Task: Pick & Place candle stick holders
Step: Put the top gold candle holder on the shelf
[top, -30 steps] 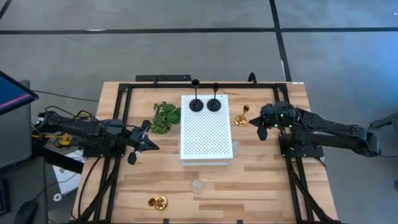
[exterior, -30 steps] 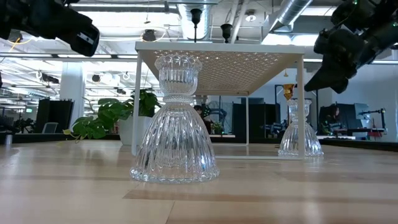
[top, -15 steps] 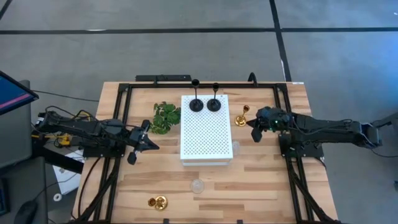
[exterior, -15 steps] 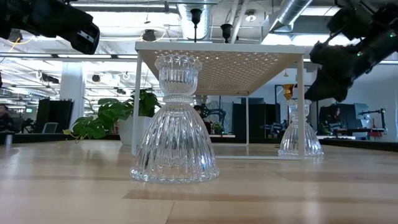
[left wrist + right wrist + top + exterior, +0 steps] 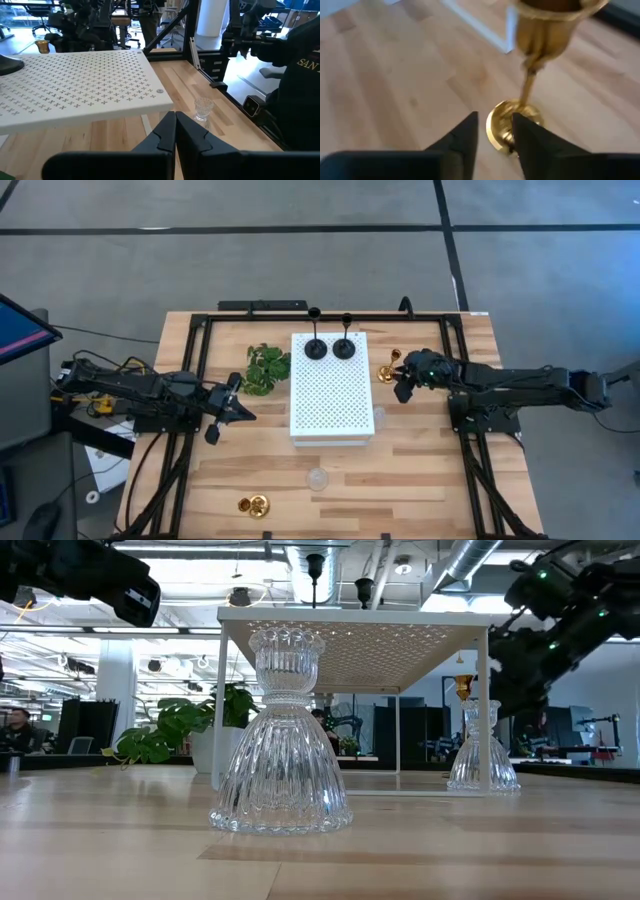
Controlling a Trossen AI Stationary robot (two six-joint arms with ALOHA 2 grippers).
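Note:
A gold candle stick holder (image 5: 388,368) stands upright on its round base (image 5: 506,116) to the right of the white perforated board (image 5: 330,390). My right gripper (image 5: 402,390) (image 5: 495,131) hovers low just right of it, open, fingertips just short of the base. Two black holders (image 5: 315,348) (image 5: 343,347) stand on the board's far end. One clear glass holder (image 5: 378,418) stands by the board's right edge, another (image 5: 318,478) (image 5: 280,740) near the front. A second gold holder (image 5: 254,504) stands upright at the front left. My left gripper (image 5: 243,412) (image 5: 175,125) waits shut, left of the board.
A green leafy sprig (image 5: 265,368) lies left of the board's far end. The board stands on thin white legs (image 5: 487,710) above the wooden table (image 5: 430,480). Black frame rails (image 5: 190,380) run along the table's left, far and right sides.
My right gripper has travelled toward the table's left edge, closing on the right-hand gold holder, and has come lower. The holders have all stayed where they were.

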